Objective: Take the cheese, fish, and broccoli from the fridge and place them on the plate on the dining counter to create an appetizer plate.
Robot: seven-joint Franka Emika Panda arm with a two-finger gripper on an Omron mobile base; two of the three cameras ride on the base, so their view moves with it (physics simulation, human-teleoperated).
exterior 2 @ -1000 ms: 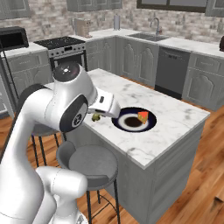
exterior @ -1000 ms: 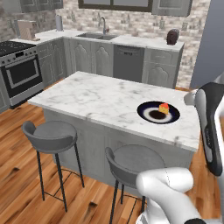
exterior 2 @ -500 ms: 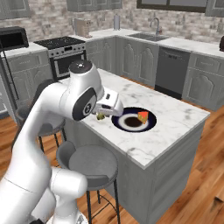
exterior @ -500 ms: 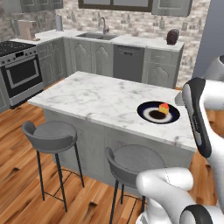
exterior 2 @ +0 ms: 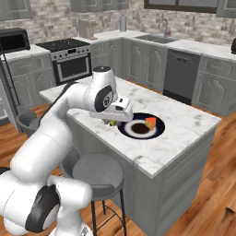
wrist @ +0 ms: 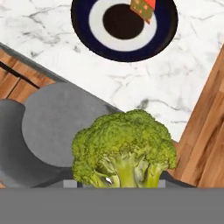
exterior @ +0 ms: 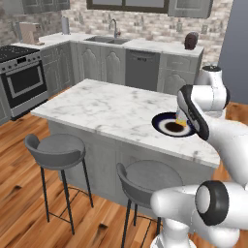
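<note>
The rendered kitchen is lit evenly and brightly, with no single light source to be seen. No shadows are cast under the stools [exterior: 58,150] onto the wooden floor [exterior: 19,193]. A mild sheen is shown on the white marble dining counter [exterior: 106,106], without harsh glare. Everything is drawn sharp, though textures look slightly coarse; the broccoli [wrist: 124,148] is seen close and slightly soft.

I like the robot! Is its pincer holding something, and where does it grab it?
Yes, the pincer holds the broccoli. It seems to grip it low, near the stalk, though the exact spot is hidden.
</note>
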